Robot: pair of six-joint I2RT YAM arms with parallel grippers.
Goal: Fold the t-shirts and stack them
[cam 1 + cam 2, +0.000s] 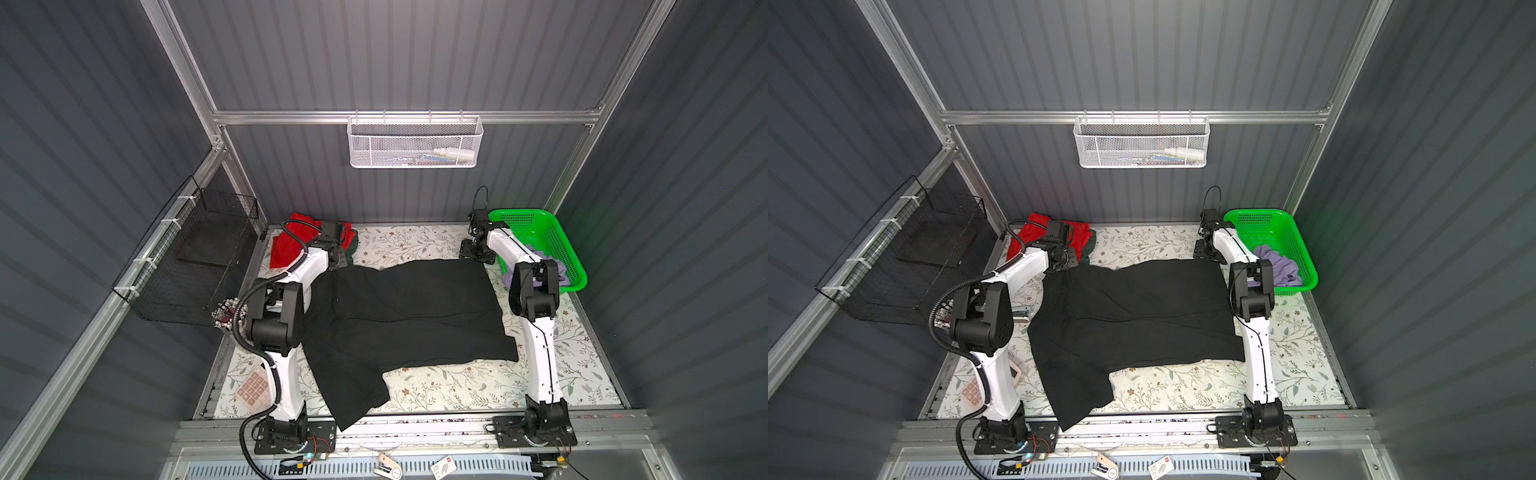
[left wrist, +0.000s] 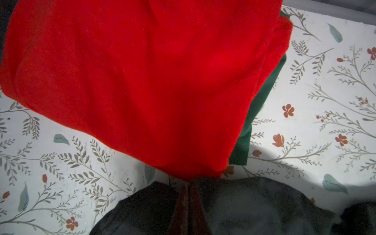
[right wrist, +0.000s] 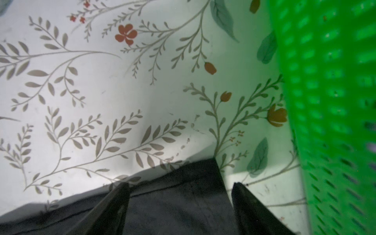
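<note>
A large black cloth t-shirt [image 1: 407, 307] is spread across the middle of the bench [image 1: 582, 365], with one end reaching the near edge. The step in hand is judged to be flattening it before the first fold.

The left gripper [image 2: 188, 184] is seen with its jaws pressed together at the shirt's far left corner. Whether any cloth is pinched between them cannot be told. The right gripper [image 3: 181, 184] is held with its jaws apart, straddling the shirt's far right corner (nothing is gripped there). The next move is judged to call for that corner to be pinched and both far corners drawn evenly, since the near hem lies crooked.

A folded red cloth t-shirt [image 2: 142, 81] is stacked on a dark green cloth t-shirt [image 2: 262, 97] at the far left corner. A crumpled lavender cloth t-shirt [image 1: 1279, 262] is seen inside a bright green perforated plastic basket [image 1: 552, 249] at the far right corner.

The bench is covered by a white sheet printed with leaves and flowers [image 3: 101, 81]. It is enclosed by dark grey ribbed walls [image 1: 415, 62] and an aluminium frame [image 1: 291, 117]. A white mesh basket [image 1: 415, 145] is hung on the far rail, and a black wire basket [image 1: 199, 266] on the left wall.
</note>
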